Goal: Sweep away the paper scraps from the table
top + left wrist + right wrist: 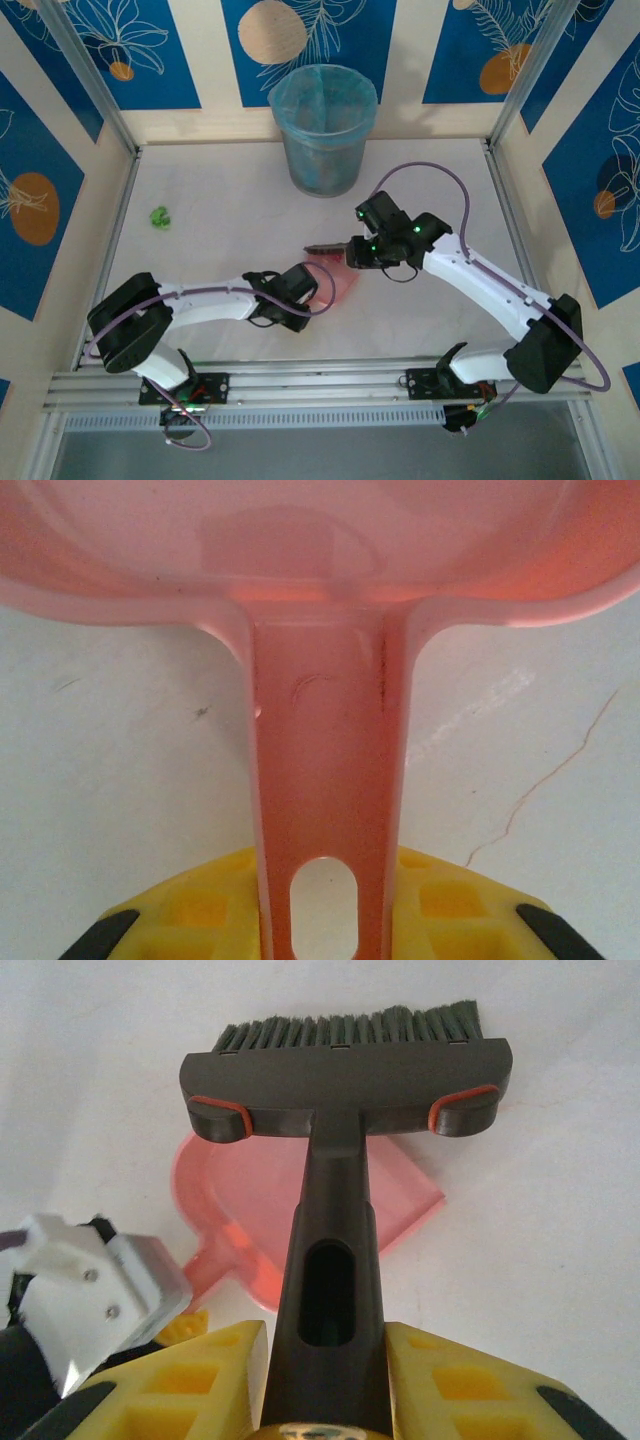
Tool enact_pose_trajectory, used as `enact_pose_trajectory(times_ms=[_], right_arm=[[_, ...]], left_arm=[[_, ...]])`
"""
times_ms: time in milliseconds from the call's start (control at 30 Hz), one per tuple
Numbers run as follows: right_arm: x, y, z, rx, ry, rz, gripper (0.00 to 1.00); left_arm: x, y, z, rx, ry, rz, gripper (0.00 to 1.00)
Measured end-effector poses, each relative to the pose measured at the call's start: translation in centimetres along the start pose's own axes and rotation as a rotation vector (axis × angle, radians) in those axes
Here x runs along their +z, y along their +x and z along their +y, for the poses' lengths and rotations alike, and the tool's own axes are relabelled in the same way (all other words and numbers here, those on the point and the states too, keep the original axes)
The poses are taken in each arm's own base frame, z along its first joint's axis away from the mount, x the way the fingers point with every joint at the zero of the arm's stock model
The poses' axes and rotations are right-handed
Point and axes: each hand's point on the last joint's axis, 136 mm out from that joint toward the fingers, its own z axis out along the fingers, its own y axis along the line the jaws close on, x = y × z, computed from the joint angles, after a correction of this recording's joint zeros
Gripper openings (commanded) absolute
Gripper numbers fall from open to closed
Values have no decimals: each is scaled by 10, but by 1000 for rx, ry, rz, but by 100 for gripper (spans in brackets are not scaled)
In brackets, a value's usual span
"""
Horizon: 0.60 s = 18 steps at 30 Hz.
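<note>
Though faint, apparently one paper scrap (159, 216); left fingers (190, 912) gripping one dustpan (325, 770), right fingers (175, 1385) one brush (345, 1080)

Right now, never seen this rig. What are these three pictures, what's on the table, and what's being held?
These are two robot arms bolted at the near edge of a white table. The wide picture comes from a fixed camera above and behind them. The two close-ups come from a camera on each wrist, looking forward past what that arm holds. The left arm's fingers are closed on the handle of a pink dustpan near the middle of the table. The right arm's fingers are closed on a dark brush, held just past the dustpan. A bin with a blue liner stands at the back, and a green paper scrap lies at the left.
</note>
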Motion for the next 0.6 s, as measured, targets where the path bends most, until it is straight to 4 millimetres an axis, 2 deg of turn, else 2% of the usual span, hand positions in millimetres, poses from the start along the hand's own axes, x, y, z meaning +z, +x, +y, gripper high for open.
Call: enact_pose_trajectory(times_ms=[267,600], right_arm=[[-9,1,-5,12,-7,-21,0],[-15,-5,-52,200,-38,-120,0]], left_arm=[[-16,-1,-3,-26,-21,71,0],[-26,18,-3,-69,-14,154,0]])
